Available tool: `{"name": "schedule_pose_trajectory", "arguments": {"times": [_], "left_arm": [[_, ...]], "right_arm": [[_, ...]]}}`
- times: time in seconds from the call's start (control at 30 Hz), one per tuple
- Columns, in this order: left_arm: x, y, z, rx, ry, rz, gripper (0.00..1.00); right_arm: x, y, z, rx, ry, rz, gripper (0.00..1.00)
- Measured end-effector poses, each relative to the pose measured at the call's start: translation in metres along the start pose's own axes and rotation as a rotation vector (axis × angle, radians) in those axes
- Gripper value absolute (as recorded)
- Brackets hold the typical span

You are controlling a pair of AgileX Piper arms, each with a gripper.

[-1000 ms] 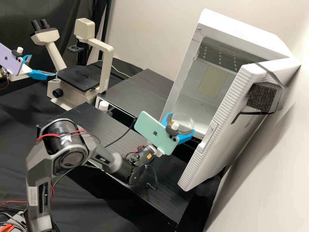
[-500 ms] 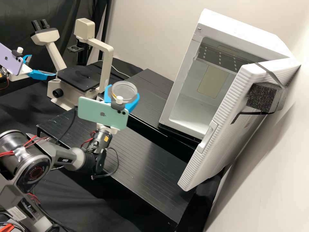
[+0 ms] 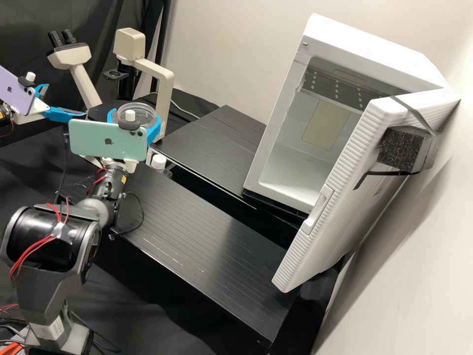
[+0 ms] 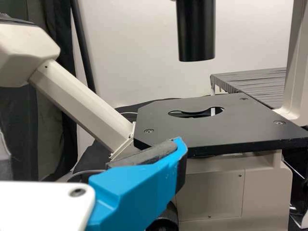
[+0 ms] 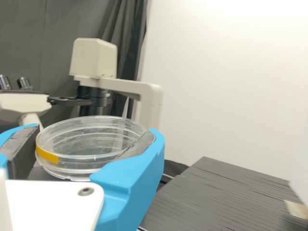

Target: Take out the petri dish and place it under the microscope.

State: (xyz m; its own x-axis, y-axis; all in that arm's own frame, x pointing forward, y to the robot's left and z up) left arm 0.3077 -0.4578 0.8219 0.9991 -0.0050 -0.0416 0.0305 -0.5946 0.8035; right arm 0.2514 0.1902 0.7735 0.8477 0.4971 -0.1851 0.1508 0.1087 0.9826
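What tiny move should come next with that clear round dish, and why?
I'd probably ease the right gripper a little toward the microscope's black stage, keeping the dish level. The dish sits between its two blue fingers, while the stage's opening is still uncovered, so it seems to need lining up there before being lowered.

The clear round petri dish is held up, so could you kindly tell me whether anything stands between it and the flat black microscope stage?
Nothing visible stands between the dish and the stage. The beige upright rises beside the stage, and the left end effector is near another edge.
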Motion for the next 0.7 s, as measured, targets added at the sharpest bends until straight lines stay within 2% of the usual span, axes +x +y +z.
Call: {"name": "schedule_pose_trajectory", "arguments": {"times": [0.17,0.3,0.5,0.7], "left_arm": [[0.000,0.000,0.000,0.000,0.000,0.000,1.00],[0.000,0.000,0.000,0.000,0.000,0.000,1.00],[0.000,0.000,0.000,0.000,0.000,0.000,1.00],[0.000,0.000,0.000,0.000,0.000,0.000,1.00]], "right_arm": [[0.024,-0.018,-0.020,-0.018,-0.009,-0.038,0.00],[0.042,-0.028,-0.032,-0.021,-0.008,-0.034,0.00],[0.069,-0.048,-0.037,-0.016,-0.018,-0.077,0.00],[0.094,-0.072,-0.028,-0.014,-0.055,-0.135,0.00]]}}
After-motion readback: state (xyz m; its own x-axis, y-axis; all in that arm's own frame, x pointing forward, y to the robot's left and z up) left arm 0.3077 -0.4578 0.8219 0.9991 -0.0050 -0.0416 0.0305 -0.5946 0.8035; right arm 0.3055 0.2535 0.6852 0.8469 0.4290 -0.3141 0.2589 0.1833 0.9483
